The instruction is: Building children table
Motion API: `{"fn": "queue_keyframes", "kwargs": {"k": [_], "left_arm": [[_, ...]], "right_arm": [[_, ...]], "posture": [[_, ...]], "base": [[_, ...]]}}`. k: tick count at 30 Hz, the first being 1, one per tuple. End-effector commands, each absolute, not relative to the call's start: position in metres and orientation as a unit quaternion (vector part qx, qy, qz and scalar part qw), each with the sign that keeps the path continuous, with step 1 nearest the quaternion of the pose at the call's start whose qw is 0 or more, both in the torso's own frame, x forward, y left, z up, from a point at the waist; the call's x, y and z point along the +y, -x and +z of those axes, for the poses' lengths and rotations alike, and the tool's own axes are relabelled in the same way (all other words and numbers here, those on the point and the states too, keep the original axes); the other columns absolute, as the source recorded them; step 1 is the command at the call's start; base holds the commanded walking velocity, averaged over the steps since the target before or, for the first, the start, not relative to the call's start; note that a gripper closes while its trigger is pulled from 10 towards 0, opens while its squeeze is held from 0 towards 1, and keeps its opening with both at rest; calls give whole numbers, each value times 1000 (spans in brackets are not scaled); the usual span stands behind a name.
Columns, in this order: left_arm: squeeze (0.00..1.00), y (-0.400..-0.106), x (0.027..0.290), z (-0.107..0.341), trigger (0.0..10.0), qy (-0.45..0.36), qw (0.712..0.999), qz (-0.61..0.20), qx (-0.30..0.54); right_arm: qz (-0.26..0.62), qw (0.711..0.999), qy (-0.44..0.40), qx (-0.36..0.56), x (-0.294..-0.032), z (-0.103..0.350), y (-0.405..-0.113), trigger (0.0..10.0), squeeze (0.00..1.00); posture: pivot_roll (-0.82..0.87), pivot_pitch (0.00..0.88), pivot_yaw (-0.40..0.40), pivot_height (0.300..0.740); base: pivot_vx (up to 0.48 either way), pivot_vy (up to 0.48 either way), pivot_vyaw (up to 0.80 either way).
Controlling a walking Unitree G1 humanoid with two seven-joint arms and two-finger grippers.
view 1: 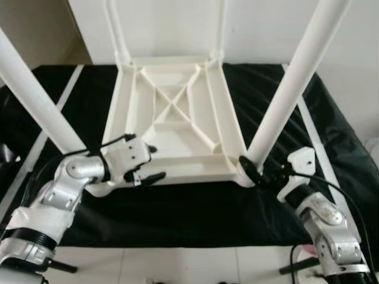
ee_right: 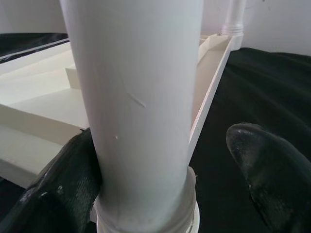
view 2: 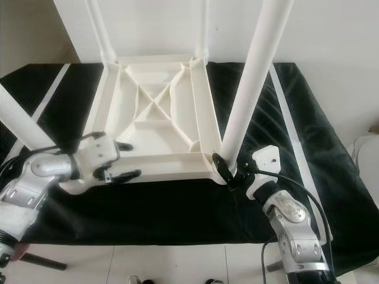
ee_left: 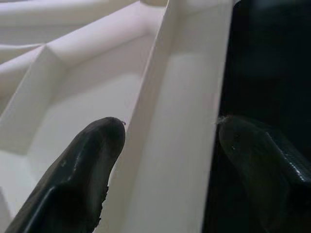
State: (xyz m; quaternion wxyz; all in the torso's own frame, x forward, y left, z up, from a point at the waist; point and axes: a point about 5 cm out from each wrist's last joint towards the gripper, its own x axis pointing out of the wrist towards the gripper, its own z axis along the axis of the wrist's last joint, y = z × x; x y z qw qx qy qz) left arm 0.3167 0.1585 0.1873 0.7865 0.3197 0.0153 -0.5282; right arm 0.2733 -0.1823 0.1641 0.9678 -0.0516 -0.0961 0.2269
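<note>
The right gripper [view 2: 228, 170] sat at the base of a white cylindrical plastic table leg [view 2: 251, 77], its two black fingers spread to either side of the leg just above the ribbed collar; in the right wrist view one finger [ee_right: 58, 194] touched the leg while the other [ee_right: 272, 170] stood off from it. The left gripper [view 1: 151, 163] had its black fingers parted astride the near rim of the upside-down white plastic tabletop with its criss-cross ribbed underside [view 1: 177, 112], one finger [ee_left: 82, 170] inside the frame, the other [ee_left: 265, 165] outside over the cloth. The tabletop lay on a black cloth-covered surface with pale stripes [view 1: 177, 213], with the leg between the right gripper's fingers rising from its near right corner, another white leg [view 1: 35, 94] slanting up from the near left corner, and two more legs [view 1: 115, 26] at the far corners by the white wall [view 2: 331, 29].
</note>
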Motion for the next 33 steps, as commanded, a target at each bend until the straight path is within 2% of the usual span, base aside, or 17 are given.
{"fn": "queue_keyframes", "kwargs": {"k": [1, 2, 3, 11, 12, 13, 14, 16, 17, 18, 25, 32, 33], "left_arm": [[0, -316, 159, 189, 10000, -314, 786, -532, 17], [0, -316, 159, 189, 10000, -311, 788, -531, 21], [1000, -318, 159, 191, 10000, -300, 795, -528, 23], [1000, -323, 158, 199, 10000, -271, 815, -513, 10], [1000, -327, 159, 202, 10000, -262, 825, -501, 3], [1000, -337, 162, 209, 10000, -243, 856, -456, -10], [1000, -340, 163, 211, 10000, -237, 865, -443, -11], [1000, -340, 163, 211, 10000, -237, 865, -443, -11], [443, -342, 164, 212, 10000, -227, 875, -428, -15], [0, -342, 164, 212, 10000, -221, 880, -420, -17], [0, -343, 156, 210, 10000, -162, 909, -383, -23], [0, -340, 150, 205, 10000, -129, 916, -379, -20], [0, -335, 146, 199, 10000, -114, 916, -385, -9]], "right_arm": [[212, 972, 56, -81, -188, 157, -271, 10000, 0], [212, 972, 57, -81, -188, 156, -270, 10000, 0], [212, 972, 57, -82, -188, 156, -270, 10000, 0], [207, 973, 54, -88, -189, 157, -270, 10000, 0], [203, 974, 54, -89, -190, 158, -270, 10000, 0], [194, 976, 43, -93, -190, 160, -272, 10000, 0], [192, 976, 40, -93, -190, 161, -272, 10000, 0], [192, 976, 40, -93, -190, 161, -272, 10000, 0], [192, 976, 40, -95, -189, 162, -273, 10000, 0], [191, 976, 42, -97, -188, 163, -273, 10000, 0], [233, 966, 38, -106, -178, 169, -272, 10000, 0], [255, 960, 50, -103, -176, 170, -275, 10000, 0], [268, 956, 60, -103, -177, 171, -278, 8667, 0]], "posture": [[-115, 159, 41, 740], [-116, 160, 41, 740], [-118, 160, 41, 740], [-122, 159, 39, 740], [-126, 157, 39, 740], [-127, 158, 38, 740], [-127, 158, 38, 740], [-127, 158, 38, 740], [-130, 157, 35, 740], [-131, 156, 34, 740], [-130, 149, 16, 740], [-129, 140, 10, 740], [-129, 134, 8, 740]], "base": [[0, 0, 0], [0, 0, 0], [0, 0, 0], [0, 0, 0], [0, 0, 0], [0, 0, 0], [0, 0, 0], [0, 0, 0], [0, 0, 0], [0, 0, 0], [0, 0, 0], [0, 0, 0], [0, 0, 0]]}}
